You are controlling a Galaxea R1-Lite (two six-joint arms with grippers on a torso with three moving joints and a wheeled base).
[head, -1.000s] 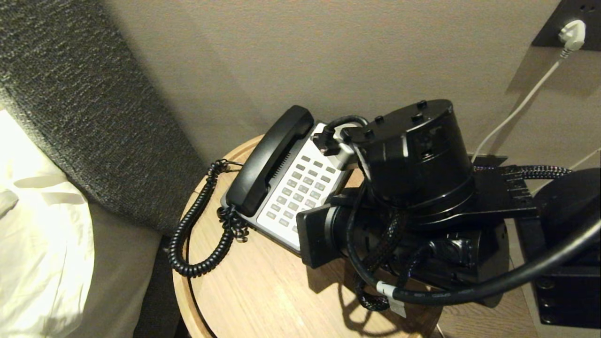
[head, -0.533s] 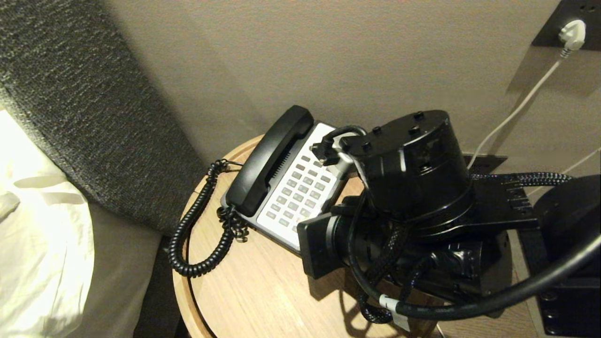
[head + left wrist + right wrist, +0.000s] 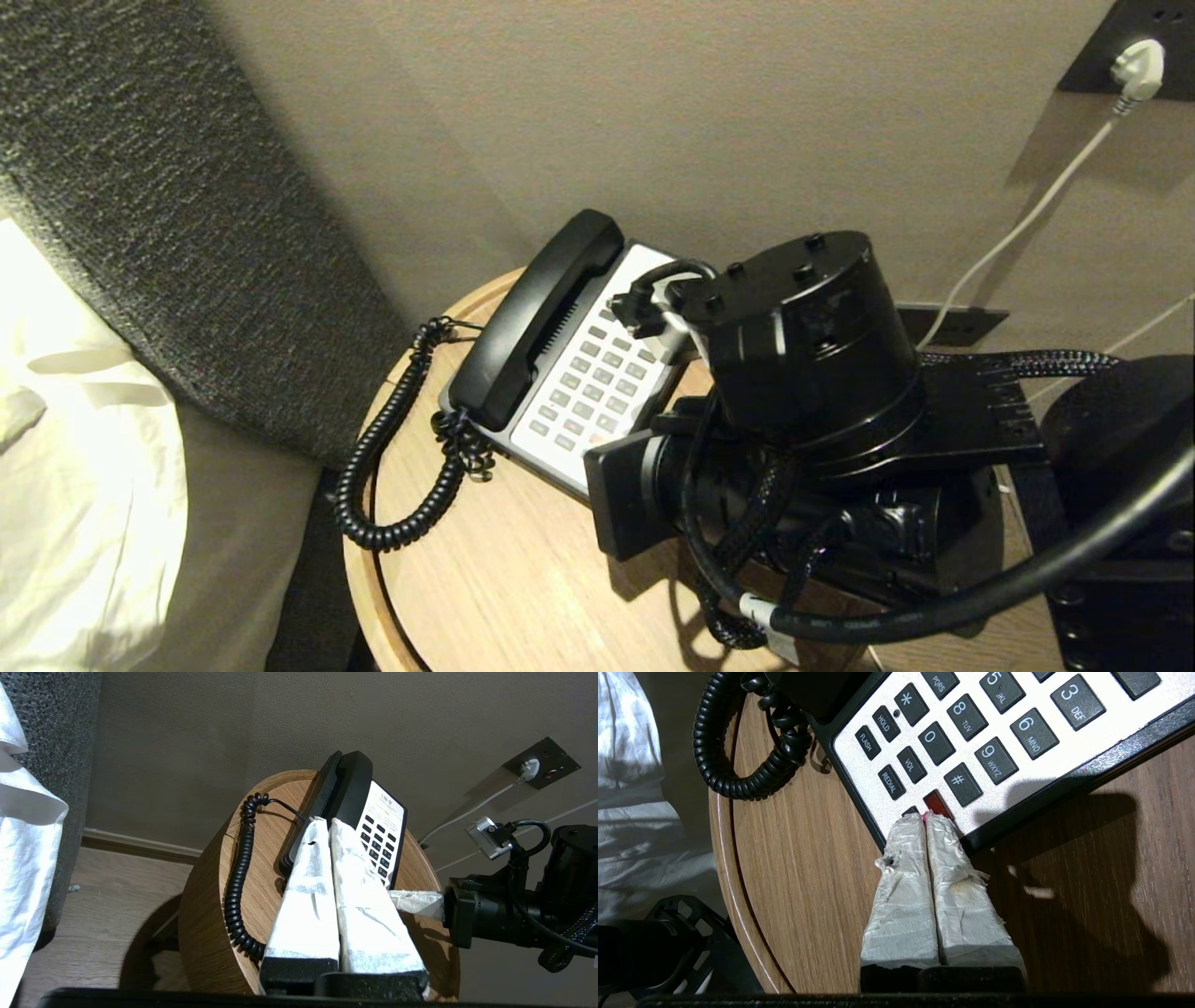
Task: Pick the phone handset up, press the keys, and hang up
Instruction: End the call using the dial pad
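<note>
Handset (image 3: 534, 317) on base (image 3: 597, 373) (left side) — table (image 3: 504, 579) beneath

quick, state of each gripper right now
left gripper: shut, holding nothing, clear of the phone handset.
right gripper: shut, holding nothing, tips at the red key on the phone base.

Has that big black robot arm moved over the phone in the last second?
Yes. The right arm has slid left and downward in the head view, covering more of the phone base; the wall plug stays put.
</note>
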